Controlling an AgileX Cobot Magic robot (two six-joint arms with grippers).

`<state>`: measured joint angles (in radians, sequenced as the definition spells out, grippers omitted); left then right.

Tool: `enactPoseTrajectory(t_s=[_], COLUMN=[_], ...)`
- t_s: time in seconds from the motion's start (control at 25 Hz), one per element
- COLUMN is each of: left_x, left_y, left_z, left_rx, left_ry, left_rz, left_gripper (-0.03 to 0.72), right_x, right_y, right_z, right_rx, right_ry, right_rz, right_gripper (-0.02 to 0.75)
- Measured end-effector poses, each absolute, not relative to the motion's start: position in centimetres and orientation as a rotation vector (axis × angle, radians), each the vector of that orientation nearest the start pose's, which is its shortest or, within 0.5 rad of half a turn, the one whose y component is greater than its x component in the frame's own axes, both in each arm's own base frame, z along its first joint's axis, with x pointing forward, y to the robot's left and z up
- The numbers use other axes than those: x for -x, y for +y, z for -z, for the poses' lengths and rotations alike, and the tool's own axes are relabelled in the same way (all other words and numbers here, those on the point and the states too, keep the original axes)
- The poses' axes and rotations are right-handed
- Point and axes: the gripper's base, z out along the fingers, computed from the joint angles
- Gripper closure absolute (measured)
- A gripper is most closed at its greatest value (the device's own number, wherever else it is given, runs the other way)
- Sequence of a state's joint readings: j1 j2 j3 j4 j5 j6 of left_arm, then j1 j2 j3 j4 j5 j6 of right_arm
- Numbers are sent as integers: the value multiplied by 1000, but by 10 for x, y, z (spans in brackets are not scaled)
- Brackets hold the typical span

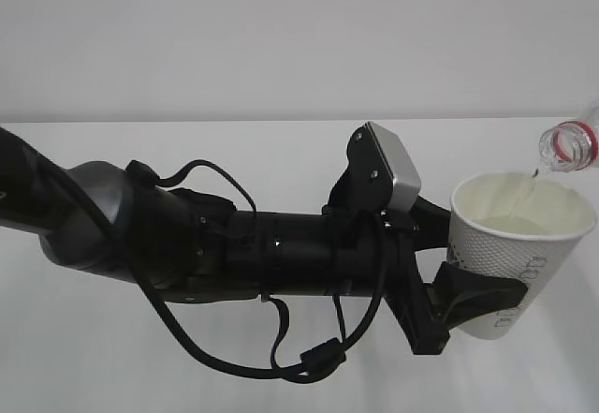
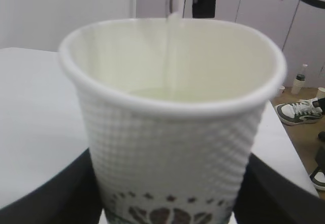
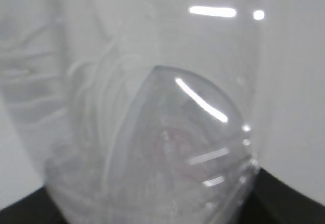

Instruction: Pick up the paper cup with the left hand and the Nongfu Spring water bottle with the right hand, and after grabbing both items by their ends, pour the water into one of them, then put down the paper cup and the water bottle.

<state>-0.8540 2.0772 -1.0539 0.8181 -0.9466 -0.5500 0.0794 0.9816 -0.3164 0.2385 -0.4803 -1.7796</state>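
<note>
Nearest the exterior camera: long black left arm (image 1: pixel 234 254) with loose cables and a grey camera box, reaching rightward above the white bench (image 1: pixel 140 376). At its tip, left pincer (image 1: pixel 468 296) clenched around the lower part of the paper cup (image 1: pixel 519 244), one black finger on each side. Cup lifted clear of the bench, upright with a slight lean, white with dimpled wall, cream inside, pale liquid well up inside.

Just above and behind the cup's far rim: neck of the water bottle (image 1: pixel 566 146), red ring showing, tipped mouth-down. Thin stream of water (image 1: pixel 532 177) falling from the mouth into the cup.

Right wrist view filled with clear ribbed plastic of the bottle, black pincer parts at the lower corners; right pincer likely closed on the bottle, contact itself not visible.

Handling, as a judgement: cup light, thin-walled, easily crushed, heavier as it fills; gentle grip low on the wall best. Bottle smooth, somewhat squeezable, likely slippery if wet; firm hold near its base.
</note>
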Motion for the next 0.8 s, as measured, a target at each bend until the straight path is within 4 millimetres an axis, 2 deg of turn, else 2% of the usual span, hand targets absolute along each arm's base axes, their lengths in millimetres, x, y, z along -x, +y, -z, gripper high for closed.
enactPoseTrajectory(t_s=[0.8], left_x=[-228], left_y=[-344], left_z=[-149], left_rx=[-1199], left_ry=[1429], left_rz=[1150], left_gripper=[181], right_x=[-187], right_y=[5], right_z=[-251], right_rx=[1280], right_ry=[1308], right_rz=[1184], right_gripper=[288])
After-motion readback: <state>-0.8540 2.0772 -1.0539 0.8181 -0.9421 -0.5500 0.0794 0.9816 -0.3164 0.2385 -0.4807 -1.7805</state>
